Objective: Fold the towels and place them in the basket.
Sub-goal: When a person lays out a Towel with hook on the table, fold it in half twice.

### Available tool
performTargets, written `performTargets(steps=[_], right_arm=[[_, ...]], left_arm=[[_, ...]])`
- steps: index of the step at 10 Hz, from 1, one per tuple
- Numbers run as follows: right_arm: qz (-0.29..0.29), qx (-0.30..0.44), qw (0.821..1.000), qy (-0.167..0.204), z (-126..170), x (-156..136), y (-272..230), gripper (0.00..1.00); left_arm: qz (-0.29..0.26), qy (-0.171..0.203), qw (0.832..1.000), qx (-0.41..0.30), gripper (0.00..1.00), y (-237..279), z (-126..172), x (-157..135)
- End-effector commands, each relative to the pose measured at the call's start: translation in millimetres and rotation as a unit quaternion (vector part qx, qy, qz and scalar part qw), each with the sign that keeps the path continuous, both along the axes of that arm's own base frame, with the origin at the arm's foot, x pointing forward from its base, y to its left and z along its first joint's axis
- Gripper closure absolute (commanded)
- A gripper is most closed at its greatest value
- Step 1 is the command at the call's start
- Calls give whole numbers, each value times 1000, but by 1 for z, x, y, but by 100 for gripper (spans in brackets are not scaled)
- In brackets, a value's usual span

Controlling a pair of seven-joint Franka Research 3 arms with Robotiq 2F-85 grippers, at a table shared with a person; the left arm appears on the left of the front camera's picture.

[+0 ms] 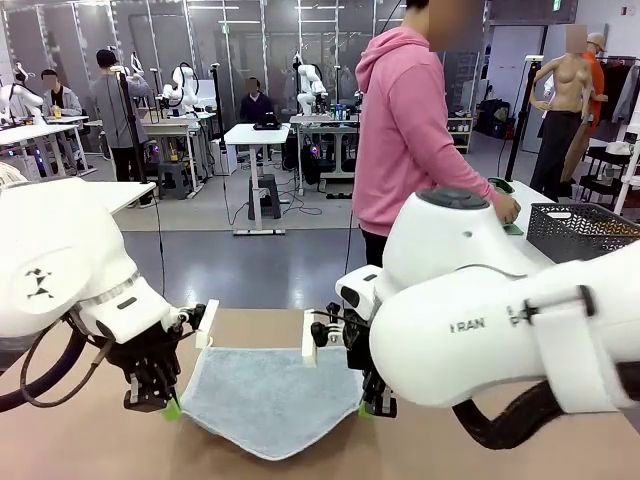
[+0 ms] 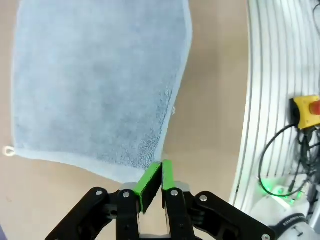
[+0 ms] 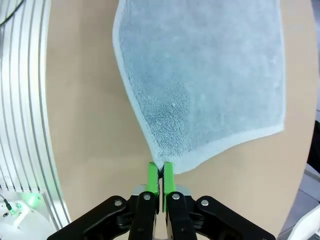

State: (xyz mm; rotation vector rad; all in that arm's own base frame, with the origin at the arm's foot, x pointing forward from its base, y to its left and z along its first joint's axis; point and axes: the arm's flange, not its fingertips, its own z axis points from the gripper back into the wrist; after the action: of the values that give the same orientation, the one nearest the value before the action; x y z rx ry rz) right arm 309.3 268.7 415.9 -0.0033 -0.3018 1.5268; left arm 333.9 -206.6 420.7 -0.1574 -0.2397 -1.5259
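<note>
A light blue-grey towel [image 1: 265, 395] lies spread on the tan counter [image 1: 90, 440], with both arms at its near edge. The left gripper [image 2: 161, 167] is closed on the towel's near left corner, its green pads [image 2: 148, 181] pinching the hem. The right gripper [image 3: 160, 167] is clamped the same way on the near right corner, with terry showing just above its tips. Between the two held corners the near edge bows out toward the robot, while the far edge runs straight across the counter. In the left wrist view a small loop [image 2: 9, 150] sticks out from another corner of the towel.

Well beyond the towel and to its right, the basket [image 1: 585, 230] stands on a white counter. A person in a pink hoodie [image 1: 405, 130] stands past the towel's far edge, one hand [image 1: 508, 210] down just beside the basket.
</note>
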Motion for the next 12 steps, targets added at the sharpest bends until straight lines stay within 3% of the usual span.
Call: performTargets(steps=[1, 4, 8, 9, 10, 12], right_arm=[[23, 28, 999, 8, 5, -10, -9, 100], [26, 15, 1000, 7, 10, 2, 2, 100], [14, 14, 1000, -5, 16, -8, 2, 100], [14, 13, 1000, -4, 15, -6, 2, 95], [8, 12, 1000, -10, 24, 11, 5, 95], [-1, 12, 1000, 13, 34, 52, 9, 95]], left_arm=[[-17, -10, 1000, -22, 96, 4, 11, -8], [-16, -9, 1000, -14, 96, 0, 22, -3], [-8, -18, 1000, -15, 96, -2, 18, -7], [-7, -17, 1000, -16, 93, -2, 19, -6], [-1, -20, 1000, -22, 93, 0, 26, 13], [-28, -9, 998, -62, 93, 5, 29, 58]])
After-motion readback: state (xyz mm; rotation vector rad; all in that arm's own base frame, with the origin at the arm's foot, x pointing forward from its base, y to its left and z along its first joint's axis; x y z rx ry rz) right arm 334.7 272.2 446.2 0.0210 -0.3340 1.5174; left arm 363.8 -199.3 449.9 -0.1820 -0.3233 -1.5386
